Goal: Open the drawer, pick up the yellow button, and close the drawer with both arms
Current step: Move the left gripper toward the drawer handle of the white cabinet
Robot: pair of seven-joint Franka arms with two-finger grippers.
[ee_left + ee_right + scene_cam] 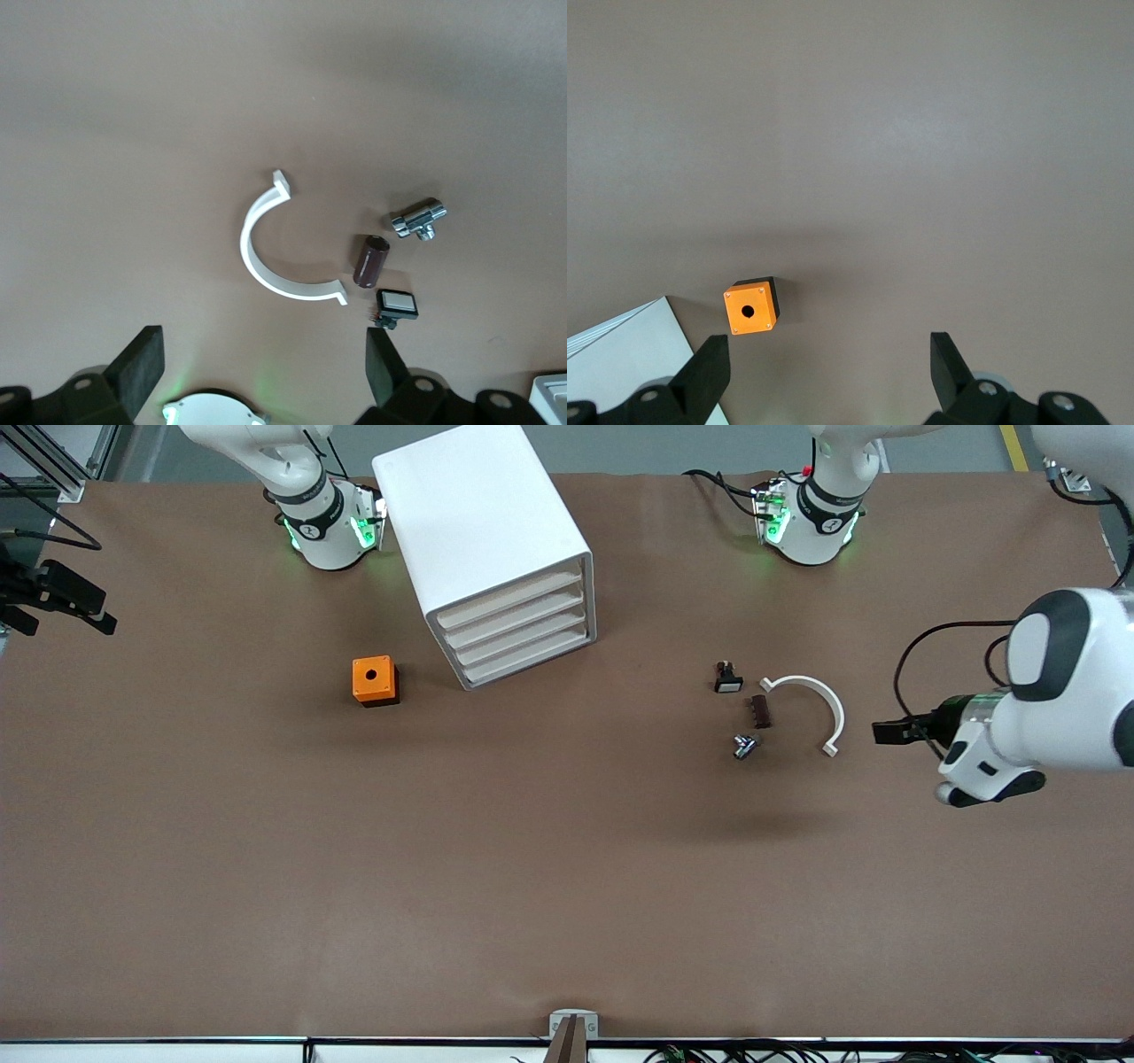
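**Left gripper** (266, 350): hanging over the table (567, 886) at the left arm's end, fingers (142, 363) spread wide, carrying nothing.

**Right gripper** (828, 354): hovering over the right arm's end of the table, fingers (707, 370) likewise parted, grasping nothing.

**Drawer** (509, 596): sitting fully pushed in, highest of the stack in the white cabinet (478, 522), which is standing between the two arm bases.
- Handling, judged: probably a light, stiff, smooth plastic tray. No handle is showing, so the front lip is looking like the only place for a fingertip to hook.
- The cabinet may be sliding when the drawer is pulled, so one arm bracing the box looks wise.

**Button**: not showing in any view, presumably lying inside the closed drawer. Likely tiny, rigid, light and prone to rolling, so pinching across the body seems best.

**Count**
- Arms: two, with two grippers.
- Cabinet: one, with four drawers, all shut.
- Orange cube with round hole (374, 680): one, resting beside the cabinet toward the right arm's end.
- White half-ring (811, 708): one, lying under the left wrist camera.
- Dark cylinder (760, 711): one, lying just beside the half-ring.
- Chrome fitting (744, 746): one, lying nearer the front camera than the cylinder.
- Black part with white face (728, 679): one, lying farther from the front camera than the cylinder.
- Buttons in view: none.
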